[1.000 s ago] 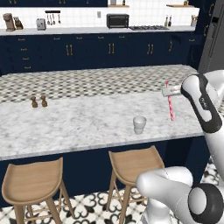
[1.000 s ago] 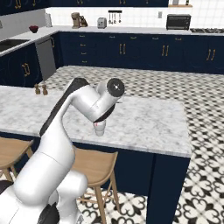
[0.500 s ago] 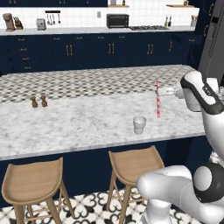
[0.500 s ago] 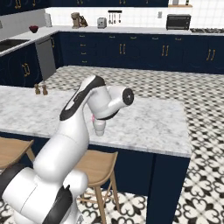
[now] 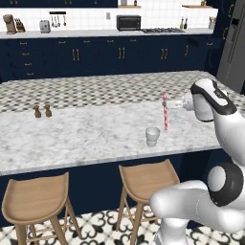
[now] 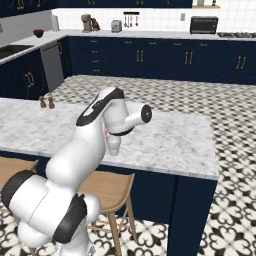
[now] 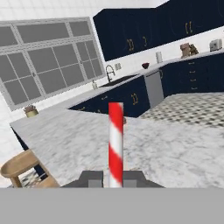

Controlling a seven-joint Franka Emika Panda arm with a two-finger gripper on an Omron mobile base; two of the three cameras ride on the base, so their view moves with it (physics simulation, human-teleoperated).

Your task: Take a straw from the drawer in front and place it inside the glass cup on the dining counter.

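My gripper [image 5: 173,104] is shut on the red-and-white striped straw [image 5: 165,111], which it holds upright over the marble dining counter [image 5: 86,136]. The glass cup [image 5: 152,136] stands near the counter's front edge, just left of and below the straw's lower end, apart from it. In the hand view the straw [image 7: 115,140] rises between the two fingertips [image 7: 91,178] of the gripper [image 7: 115,179]. From the right base view my arm covers most of the straw [image 6: 105,132], and the cup [image 6: 114,146] peeks out beneath the arm. The drawer is out of view.
Two small brown shakers [image 5: 42,111] stand on the counter's far left. Wooden stools [image 5: 143,179] [image 5: 36,198] sit under the front edge. Navy cabinets with a toaster oven [image 5: 128,22] line the back wall across a patterned floor.
The gripper has carried the straw leftward over the counter, closer to the cup, and the straw has gone from slightly tilted to upright.
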